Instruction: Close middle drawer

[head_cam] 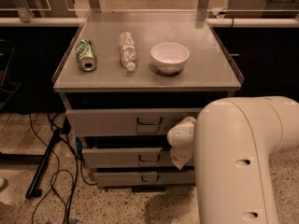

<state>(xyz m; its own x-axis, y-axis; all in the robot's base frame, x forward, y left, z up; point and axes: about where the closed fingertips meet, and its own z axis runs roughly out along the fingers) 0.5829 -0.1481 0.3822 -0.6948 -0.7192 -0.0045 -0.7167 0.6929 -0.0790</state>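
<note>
The middle drawer (126, 157) is a grey metal front with a small dark loop handle, second of three in the cabinet. It stands slightly out, with a dark gap above it. My gripper (181, 158) is at the drawer's right end, against or just in front of its front face. The thick white arm (243, 162) fills the lower right and hides the right ends of all three drawers.
On the cabinet top (210, 73) lie a green can (85, 56) and a clear plastic bottle (127, 50), and a white bowl (169, 56) stands there. The top drawer (117, 122) and bottom drawer (135, 178) are beside the gripper. Cables and a black bar (44, 164) lie on the floor at left.
</note>
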